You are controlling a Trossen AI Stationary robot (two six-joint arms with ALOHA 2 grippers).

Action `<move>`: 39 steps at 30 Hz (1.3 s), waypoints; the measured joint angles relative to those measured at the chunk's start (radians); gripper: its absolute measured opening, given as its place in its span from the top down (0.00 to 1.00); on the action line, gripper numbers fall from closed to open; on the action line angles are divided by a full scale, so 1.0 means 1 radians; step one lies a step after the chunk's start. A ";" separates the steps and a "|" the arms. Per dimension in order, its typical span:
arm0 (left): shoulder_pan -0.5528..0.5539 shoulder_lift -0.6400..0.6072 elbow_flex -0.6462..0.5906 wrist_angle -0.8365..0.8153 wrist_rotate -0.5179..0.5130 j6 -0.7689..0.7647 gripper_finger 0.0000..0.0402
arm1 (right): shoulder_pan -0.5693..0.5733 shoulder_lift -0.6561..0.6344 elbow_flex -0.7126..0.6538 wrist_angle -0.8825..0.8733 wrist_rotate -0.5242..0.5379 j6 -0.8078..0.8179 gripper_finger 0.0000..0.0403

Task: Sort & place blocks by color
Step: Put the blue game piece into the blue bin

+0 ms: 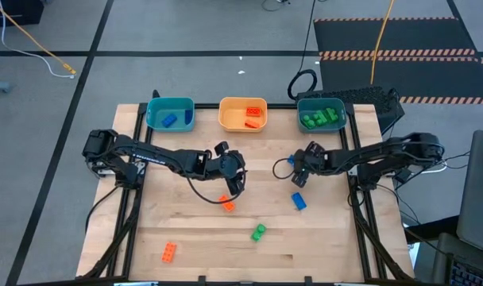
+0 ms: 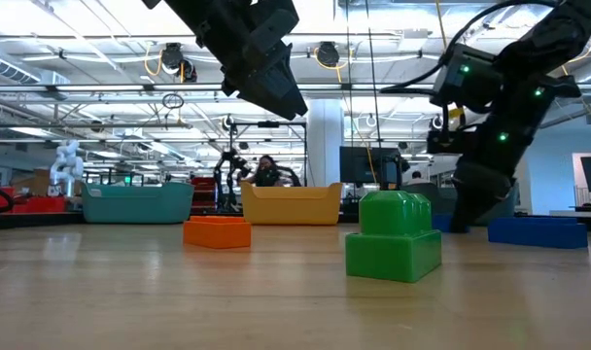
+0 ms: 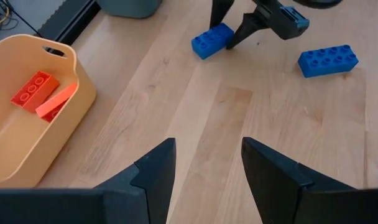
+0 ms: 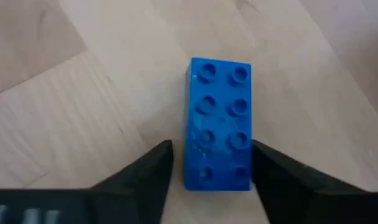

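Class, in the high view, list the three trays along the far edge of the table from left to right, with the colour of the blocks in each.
Teal tray with a blue block → orange tray with orange-red blocks → teal tray with green blocks.

A blue brick (image 4: 219, 124) was seen lying flat on the pale wooden table top (image 4: 83, 81), studs up. Eight studs were counted, set in two rows of four. The brick's long axis ran away from the camera. The right gripper (image 4: 211, 169) was placed astride the near end of the brick, one dark finger (image 4: 145, 171) on each long side. The fingers were observed close against the brick's sides; whether they were actually touching could not be settled. The far end of the brick stood clear of the fingers. Plank seams were noted in the wood beside the brick. The brick's near edge was partly shadowed.
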 joint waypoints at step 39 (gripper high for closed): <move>-0.004 0.000 0.000 0.225 0.085 0.183 0.28 | 0.109 -0.179 -0.003 0.684 -0.253 -0.582 0.68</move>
